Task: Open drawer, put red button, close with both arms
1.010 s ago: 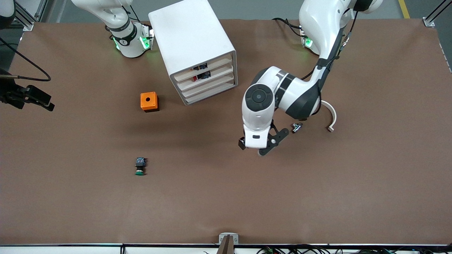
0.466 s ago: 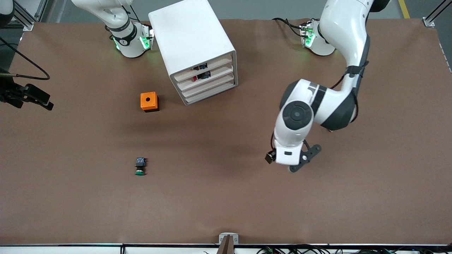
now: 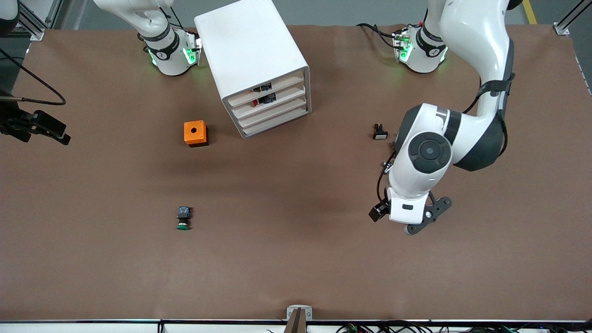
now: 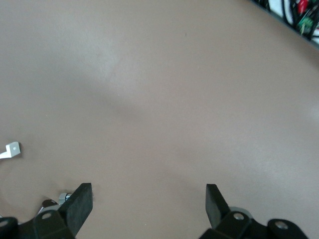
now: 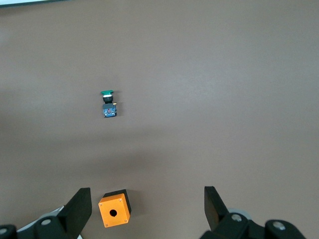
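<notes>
our left pincer (image 4: 148, 204) hangs open over bare desk (image 3: 296, 259); our right pincer (image 5: 147, 209), also open, waits above the orange box (image 5: 114, 208).

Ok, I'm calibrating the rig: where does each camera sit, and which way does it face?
Front: high across the table, facing the robots; shows cabinet and left arm.
Left wrist: on the left arm, looking down at bare table; left gripper shows, open.
Right wrist: up high, looking down at orange box and green button; right gripper shows, open.
Shared: front and right wrist both show box and button.
</notes>
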Action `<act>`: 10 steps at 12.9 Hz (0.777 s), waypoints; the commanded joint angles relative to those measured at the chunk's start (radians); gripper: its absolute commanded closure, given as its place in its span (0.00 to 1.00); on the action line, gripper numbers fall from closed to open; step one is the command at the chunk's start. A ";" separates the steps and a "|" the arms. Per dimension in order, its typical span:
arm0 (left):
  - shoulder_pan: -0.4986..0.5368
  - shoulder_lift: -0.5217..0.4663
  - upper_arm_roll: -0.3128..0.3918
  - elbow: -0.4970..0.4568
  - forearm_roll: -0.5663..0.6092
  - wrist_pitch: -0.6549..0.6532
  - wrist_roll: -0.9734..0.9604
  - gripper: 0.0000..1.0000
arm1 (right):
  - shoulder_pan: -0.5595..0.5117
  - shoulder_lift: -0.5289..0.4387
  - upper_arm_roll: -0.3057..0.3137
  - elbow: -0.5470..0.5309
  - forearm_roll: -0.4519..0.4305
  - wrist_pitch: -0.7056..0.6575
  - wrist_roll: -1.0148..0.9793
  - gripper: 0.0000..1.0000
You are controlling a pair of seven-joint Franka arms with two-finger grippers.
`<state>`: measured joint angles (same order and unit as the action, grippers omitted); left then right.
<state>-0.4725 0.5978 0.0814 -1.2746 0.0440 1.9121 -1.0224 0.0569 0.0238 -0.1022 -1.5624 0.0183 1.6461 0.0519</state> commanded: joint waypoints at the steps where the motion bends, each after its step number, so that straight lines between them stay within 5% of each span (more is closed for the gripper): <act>1: 0.003 -0.045 -0.006 -0.017 0.014 -0.004 0.019 0.00 | -0.017 -0.030 0.012 -0.025 0.012 0.011 -0.009 0.00; 6: 0.037 -0.121 -0.003 -0.017 0.005 -0.061 0.065 0.00 | -0.017 -0.028 0.012 -0.025 0.012 0.012 -0.009 0.00; 10: 0.149 -0.223 -0.011 -0.017 -0.009 -0.181 0.276 0.00 | -0.019 -0.027 0.013 -0.015 0.015 0.000 -0.009 0.00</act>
<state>-0.3552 0.4381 0.0803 -1.2705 0.0429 1.7895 -0.8283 0.0568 0.0229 -0.1018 -1.5627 0.0183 1.6501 0.0519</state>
